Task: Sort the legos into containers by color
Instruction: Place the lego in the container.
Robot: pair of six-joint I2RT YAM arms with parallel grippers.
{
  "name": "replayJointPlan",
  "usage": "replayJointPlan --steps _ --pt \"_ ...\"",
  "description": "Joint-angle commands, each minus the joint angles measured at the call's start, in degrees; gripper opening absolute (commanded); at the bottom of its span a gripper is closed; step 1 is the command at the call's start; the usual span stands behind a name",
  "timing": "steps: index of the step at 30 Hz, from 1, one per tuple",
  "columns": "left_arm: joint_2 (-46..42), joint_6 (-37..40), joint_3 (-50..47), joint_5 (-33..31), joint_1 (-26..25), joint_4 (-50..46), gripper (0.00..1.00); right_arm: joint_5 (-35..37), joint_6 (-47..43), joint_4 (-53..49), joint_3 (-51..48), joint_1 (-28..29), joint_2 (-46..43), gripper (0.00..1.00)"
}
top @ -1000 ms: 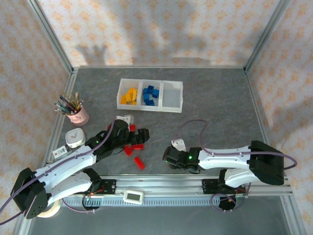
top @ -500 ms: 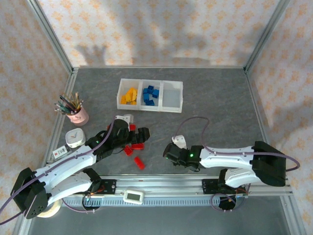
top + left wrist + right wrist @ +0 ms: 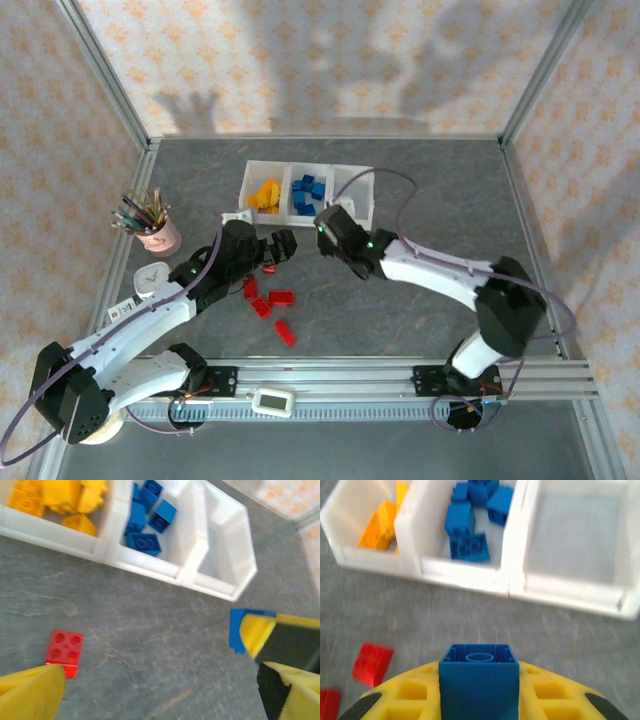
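The right gripper [image 3: 327, 225], its fingers [image 3: 415, 700] pinching a blue lego [image 3: 479, 676], should centre over the containers' middle bin [image 3: 457, 570] before releasing.

Bright, even light from the near side throws soft grey shadows on the patterned back wall [image 3: 330, 70]; the top view is sharp. Both wrist views are blurred: the white bins [image 3: 465, 575] smear and glare, a red lego [image 3: 372, 663] streaks, the left gripper [image 3: 161, 677] is defocused at the corners, the blue lego [image 3: 479, 680] crisper
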Motion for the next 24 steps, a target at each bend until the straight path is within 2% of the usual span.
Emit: replayJointPlan --steps 1,10,12,14,17,20,24 --pt "1.1 0.6 3.2 -3.5 2.6 -1.4 0.99 -0.3 -5.6 3.4 7.5 -2.8 6.7 0.23" --pt "5.6 1.6 7.2 -5.0 5.7 1.2 0.99 1.1 -10.2 4.7 28.1 -8.4 26.2 0.23" --pt "6.1 1.5 7.6 -5.5 6.0 1.1 0.99 1.4 -10.9 3.5 32.0 -9.3 29.1 0.26" --pt "6.1 1.5 7.6 -6.0 6.1 1.3 0.99 1.5 -12.1 3.0 34.8 -9.7 31.3 0.34" --pt "5.7 1.4 7.3 -5.9 6.3 1.7 0.99 -0.3 -13.8 2.1 37.9 -9.7 32.6 0.48" --pt "5.4 1.2 7.3 -5.6 6.5 1.4 0.99 -0.6 -14.5 1.4 38.4 -9.7 31.0 0.53" --pt "4.4 1.2 6.6 -5.4 6.5 0.7 0.99 -4.3 -14.8 1.7 33.8 -9.6 24.9 0.58"
